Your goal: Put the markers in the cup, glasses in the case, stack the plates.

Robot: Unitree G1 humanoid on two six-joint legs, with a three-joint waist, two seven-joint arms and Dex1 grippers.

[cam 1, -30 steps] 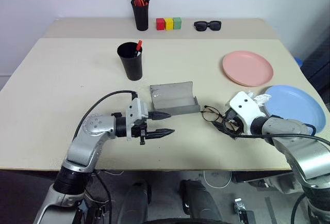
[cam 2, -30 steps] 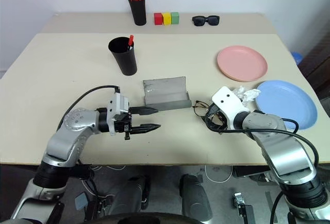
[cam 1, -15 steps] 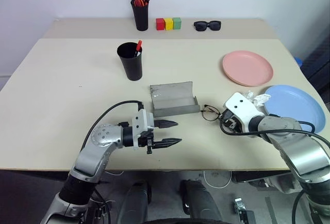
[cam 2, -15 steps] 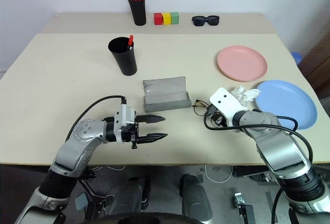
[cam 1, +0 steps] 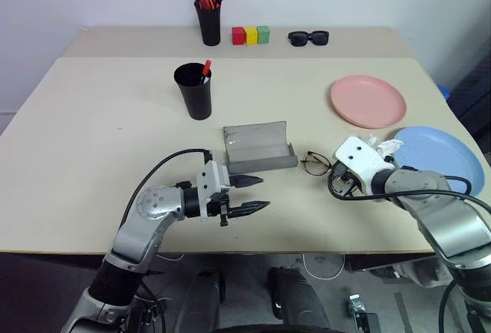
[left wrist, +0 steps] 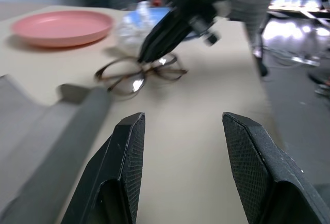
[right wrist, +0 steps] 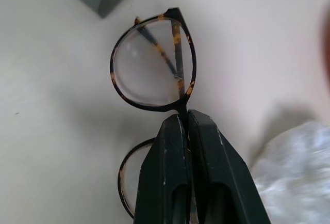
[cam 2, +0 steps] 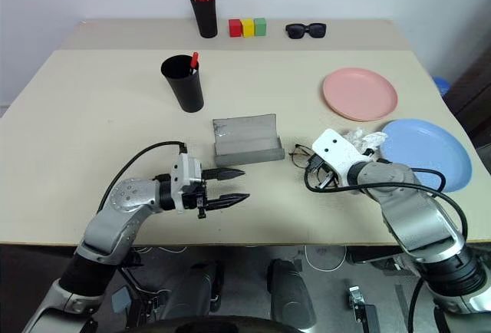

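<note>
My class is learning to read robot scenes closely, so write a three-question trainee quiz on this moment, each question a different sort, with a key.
1. True or false: the right gripper is shut on the bridge of the glasses.
2. Where is the case? A) closed, beside the pink plate; B) open, on the table between the two grippers; C) inside the cup.
3. Fill in: the left gripper is ____ and holds nothing.

Key: 1 true; 2 B; 3 open.
</note>
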